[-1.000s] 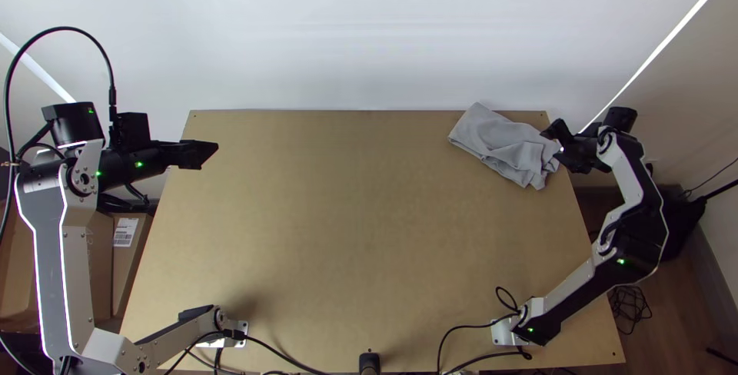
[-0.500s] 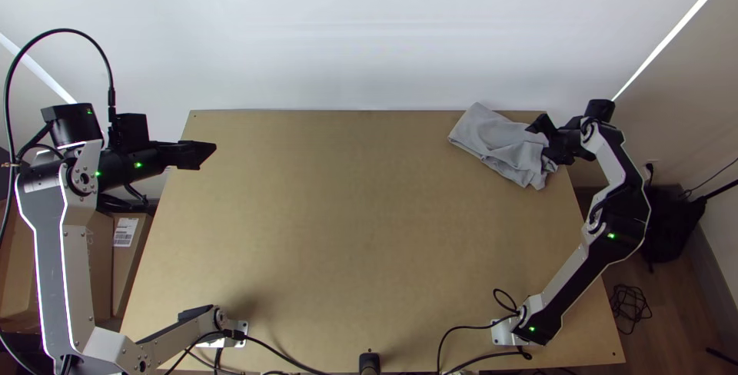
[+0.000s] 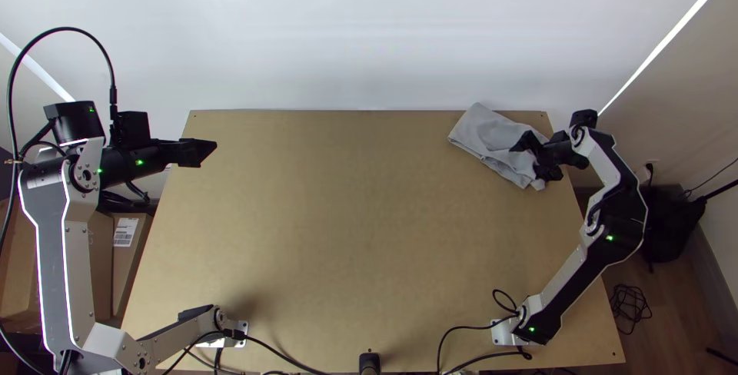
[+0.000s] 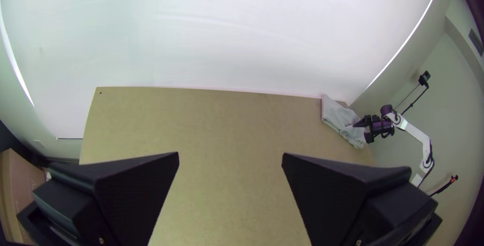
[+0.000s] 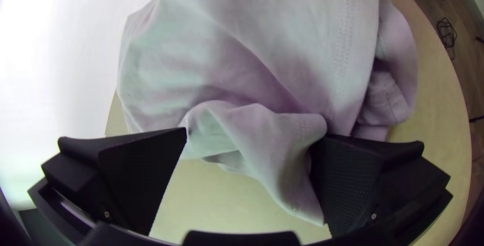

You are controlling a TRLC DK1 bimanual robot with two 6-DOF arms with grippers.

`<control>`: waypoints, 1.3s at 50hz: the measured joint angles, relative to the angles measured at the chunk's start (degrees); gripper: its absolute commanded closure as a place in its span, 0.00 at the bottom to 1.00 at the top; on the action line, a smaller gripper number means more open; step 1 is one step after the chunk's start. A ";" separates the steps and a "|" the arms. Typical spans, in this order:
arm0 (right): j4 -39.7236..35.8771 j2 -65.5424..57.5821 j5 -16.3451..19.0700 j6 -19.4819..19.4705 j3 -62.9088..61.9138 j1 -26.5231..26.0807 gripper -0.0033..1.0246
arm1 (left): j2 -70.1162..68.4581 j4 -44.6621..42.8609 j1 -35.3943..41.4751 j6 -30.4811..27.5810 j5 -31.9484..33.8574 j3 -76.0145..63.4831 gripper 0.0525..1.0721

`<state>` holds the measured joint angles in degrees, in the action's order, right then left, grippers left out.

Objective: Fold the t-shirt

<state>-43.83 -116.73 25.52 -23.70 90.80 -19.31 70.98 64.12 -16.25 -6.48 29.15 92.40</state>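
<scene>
The light wooden tabletop [image 3: 346,229] is flat and tan, with small dark holes at its far corners. A crumpled light-grey cloth t-shirt [image 3: 488,133] lies bunched in loose, overlapping folds at the table's far right corner, one part of it reaching past the far edge. Over the cloth at that corner is the right arm's black gripper [image 3: 530,158]; its two broad fingers stand wide apart, with a raised fold of the shirt between them, touching one finger but not pinched. The left arm's black gripper [image 3: 204,152] is up by the table's far left, its fingers also wide apart and nothing between them. Thin black cables [image 3: 480,327] loop over the table's near edge, where a small black post [image 3: 369,362] stands around the middle. Behind the table's far edge rises a smooth white wall [image 3: 361,29]. Left of the table sit brown cardboard boxes [image 3: 131,267], one bearing a white label [image 3: 125,231]. Right of the table, a tangled black cord [image 3: 630,310] lies on the brown wooden floor [image 3: 669,298].
</scene>
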 measured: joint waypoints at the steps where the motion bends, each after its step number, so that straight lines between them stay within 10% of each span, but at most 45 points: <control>1: 0.00 0.50 0.02 0.28 -0.61 -0.07 0.04 | 0.00 -0.02 0.00 0.00 0.00 0.00 0.04; 33: 5.90 13.84 -5.66 5.40 -16.61 -4.55 0.04 | -1.01 -0.13 -0.17 -0.02 0.00 0.00 0.04; 65: 15.69 0.04 -7.82 3.08 -0.44 -2.82 0.04 | -2.38 0.07 -0.85 -0.02 0.00 0.00 0.04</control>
<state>-28.14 -116.68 17.69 -20.62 90.37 -22.13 68.60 64.18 -17.10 -6.50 29.15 92.40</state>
